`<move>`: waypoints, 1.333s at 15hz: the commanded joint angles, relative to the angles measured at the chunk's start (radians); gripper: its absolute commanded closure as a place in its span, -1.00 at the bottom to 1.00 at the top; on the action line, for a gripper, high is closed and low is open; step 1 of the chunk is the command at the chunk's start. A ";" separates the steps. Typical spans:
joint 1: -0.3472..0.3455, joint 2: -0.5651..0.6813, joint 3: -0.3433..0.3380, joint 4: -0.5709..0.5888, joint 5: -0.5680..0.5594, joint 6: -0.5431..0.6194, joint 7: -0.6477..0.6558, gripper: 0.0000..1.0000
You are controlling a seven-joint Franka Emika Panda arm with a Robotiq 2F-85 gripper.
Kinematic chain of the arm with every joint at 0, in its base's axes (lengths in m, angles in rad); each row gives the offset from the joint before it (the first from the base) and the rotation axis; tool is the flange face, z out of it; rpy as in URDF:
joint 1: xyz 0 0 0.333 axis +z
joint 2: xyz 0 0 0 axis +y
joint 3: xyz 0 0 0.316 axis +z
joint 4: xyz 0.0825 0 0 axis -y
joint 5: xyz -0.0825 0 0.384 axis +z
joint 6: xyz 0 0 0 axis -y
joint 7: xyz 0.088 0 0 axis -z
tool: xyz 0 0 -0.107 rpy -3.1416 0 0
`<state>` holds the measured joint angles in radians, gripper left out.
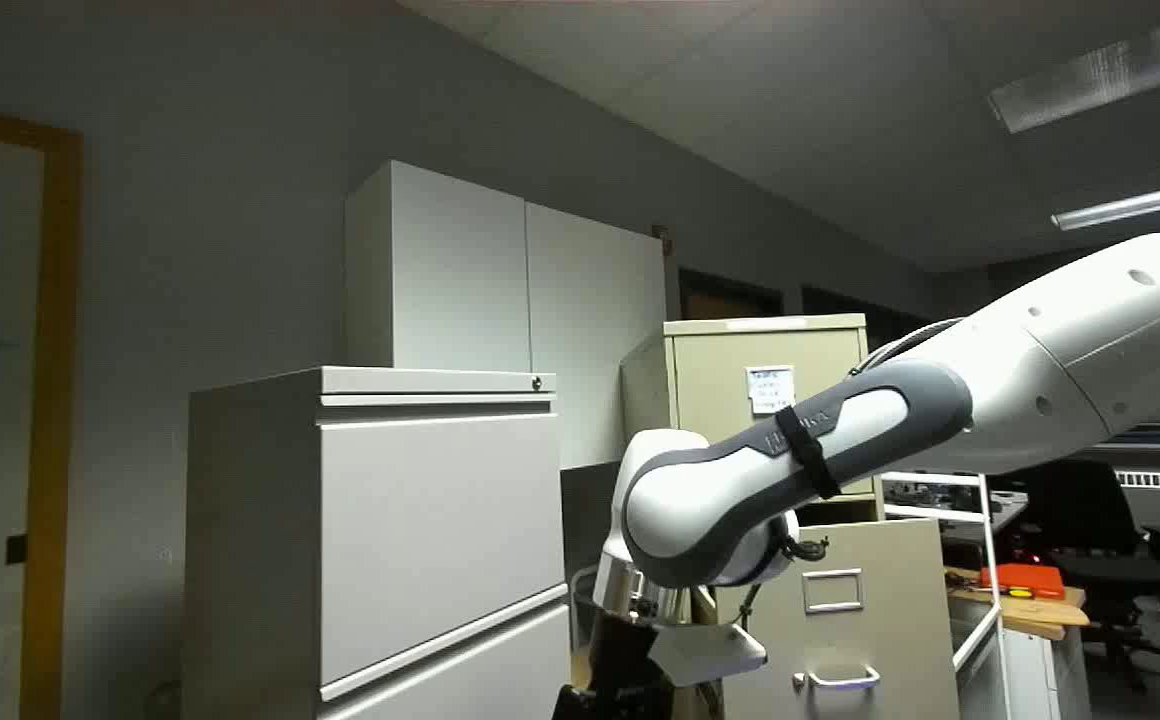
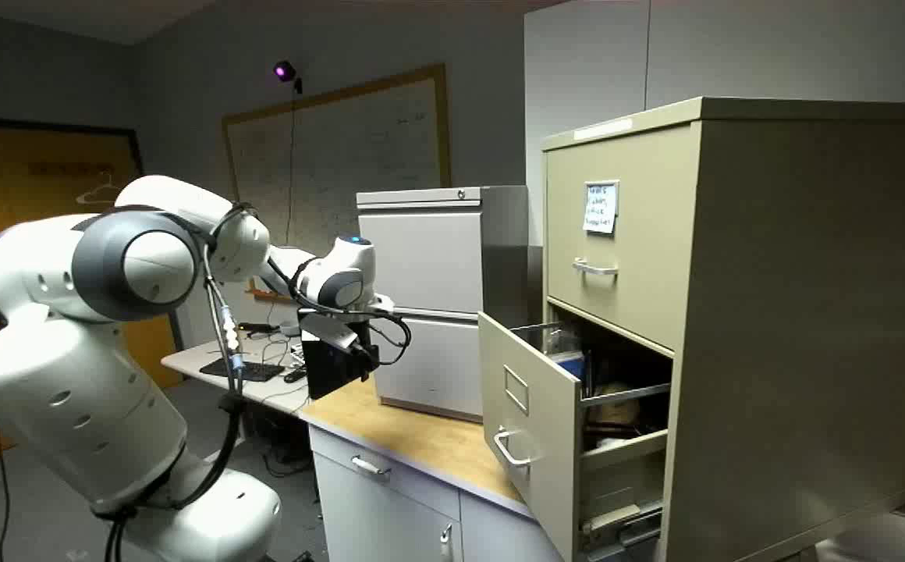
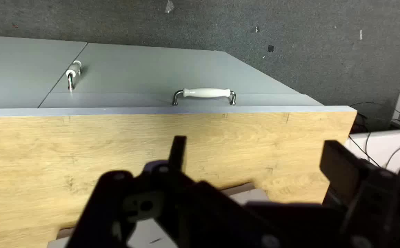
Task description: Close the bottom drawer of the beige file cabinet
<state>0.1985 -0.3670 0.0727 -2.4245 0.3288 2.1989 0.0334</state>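
Observation:
The beige file cabinet (image 2: 796,273) stands at the right in an exterior view and behind the arm in an exterior view (image 1: 720,370). Its top drawer (image 2: 640,203) is shut. Its bottom drawer (image 2: 527,414) is pulled well out, with contents visible inside; its front also shows in an exterior view (image 1: 890,600). A silver handle (image 2: 511,449) is on that front. My gripper (image 3: 255,141) is open and empty in the wrist view, pointing down above the wooden counter. It is in front of the grey cabinet, apart from the drawer. The wrist view does not show the file cabinet.
A pale grey cabinet (image 1: 440,540) stands on the wooden counter (image 3: 65,148), close behind the gripper. Below the counter is a base cabinet with a white handle (image 3: 207,92). A desk (image 2: 195,363) with a keyboard and cables is beyond. A white cupboard (image 1: 460,280) stands behind.

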 commanded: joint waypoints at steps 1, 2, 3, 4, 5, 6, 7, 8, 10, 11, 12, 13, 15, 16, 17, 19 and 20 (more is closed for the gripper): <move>-0.012 0.000 0.011 0.003 0.004 -0.003 -0.003 -1.00; -0.012 0.000 0.011 0.005 0.004 -0.003 -0.003 -1.00; -0.012 -0.001 0.011 0.006 0.004 -0.003 -0.003 -1.00; -0.012 -0.001 0.011 0.007 0.004 -0.003 -0.003 -1.00; -0.012 -0.001 0.011 0.007 0.004 -0.003 -0.003 -1.00; -0.012 -0.001 0.011 0.007 0.004 -0.003 -0.003 -1.00; -0.012 -0.001 0.011 0.007 0.004 -0.003 -0.003 -1.00; -0.019 -0.003 0.021 0.003 -0.013 0.025 0.013 -1.00; -0.031 -0.004 0.028 0.000 -0.034 0.069 0.031 -1.00; -0.038 -0.004 0.031 -0.003 -0.042 0.098 0.042 -1.00; -0.050 -0.005 0.030 -0.007 -0.052 0.130 0.059 -0.73; -0.059 -0.004 0.028 -0.010 -0.057 0.157 0.073 -0.46; -0.091 -0.010 0.015 -0.028 -0.061 0.229 0.115 -0.17; -0.108 -0.013 0.010 -0.036 -0.063 0.262 0.133 0.00; -0.129 -0.018 0.003 -0.048 -0.064 0.292 0.153 0.14; -0.170 -0.023 -0.006 -0.067 -0.072 0.342 0.196 0.46; -0.196 -0.028 -0.012 -0.080 -0.081 0.364 0.220 0.60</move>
<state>0.0533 -0.3675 0.0712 -2.4687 0.2811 2.5093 0.1719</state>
